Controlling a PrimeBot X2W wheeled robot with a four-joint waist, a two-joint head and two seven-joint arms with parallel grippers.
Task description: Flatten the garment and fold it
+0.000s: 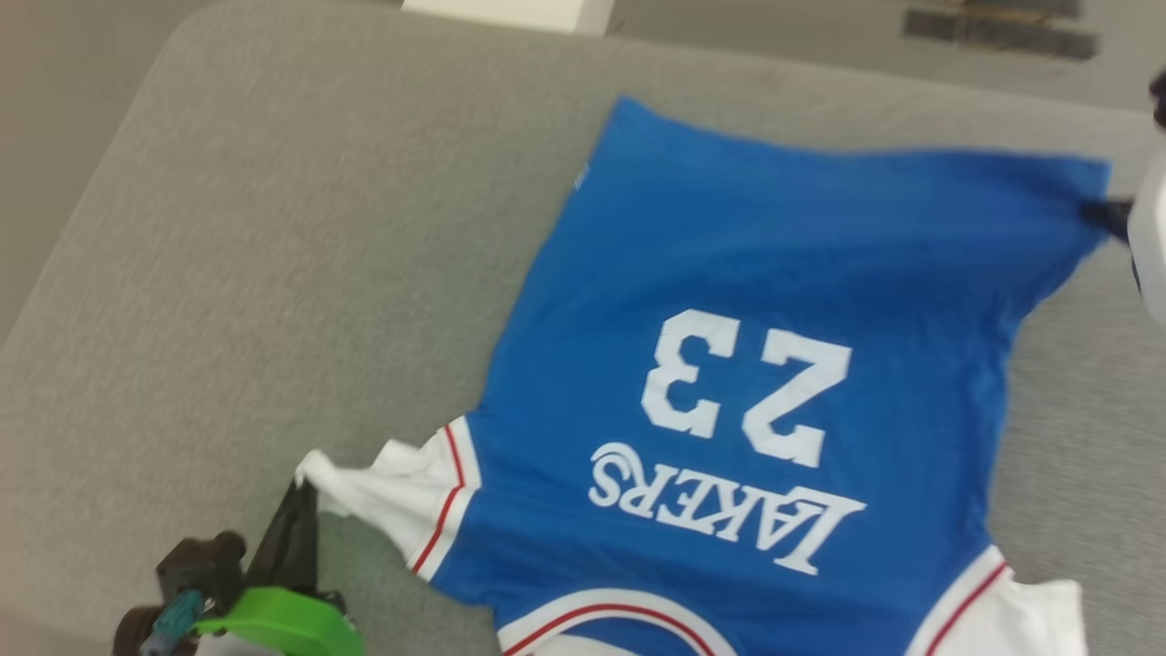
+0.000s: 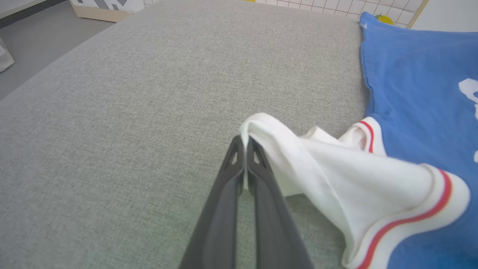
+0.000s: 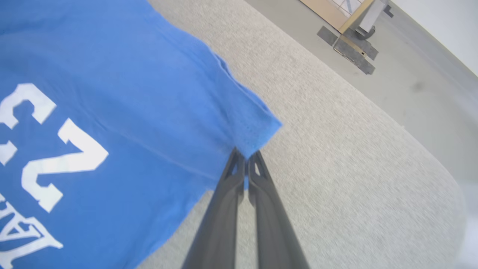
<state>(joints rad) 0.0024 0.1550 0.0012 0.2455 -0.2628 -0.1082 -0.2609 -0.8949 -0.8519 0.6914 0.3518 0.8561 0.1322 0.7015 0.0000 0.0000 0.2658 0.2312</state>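
The garment (image 1: 729, 273) lies on the grey surface (image 1: 228, 228), number print (image 1: 747, 383) up. The left hand (image 2: 244, 144) is pinched shut on the sleeve tip (image 2: 257, 125) beside the print. The right hand (image 3: 245, 157) is closed on the hem corner (image 3: 261, 130) beyond it; keep the left nearly still and move the right quickly, well above the table.

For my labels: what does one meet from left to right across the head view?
Dark two-fingered left end effector, white short sleeve, royal-blue jersey T-shirt body with white number print, right end effector.

Royal-blue, white-sleeved garment (image 1: 774, 264), number print upward, spread almost flat on grey fabric surface (image 1: 273, 273)
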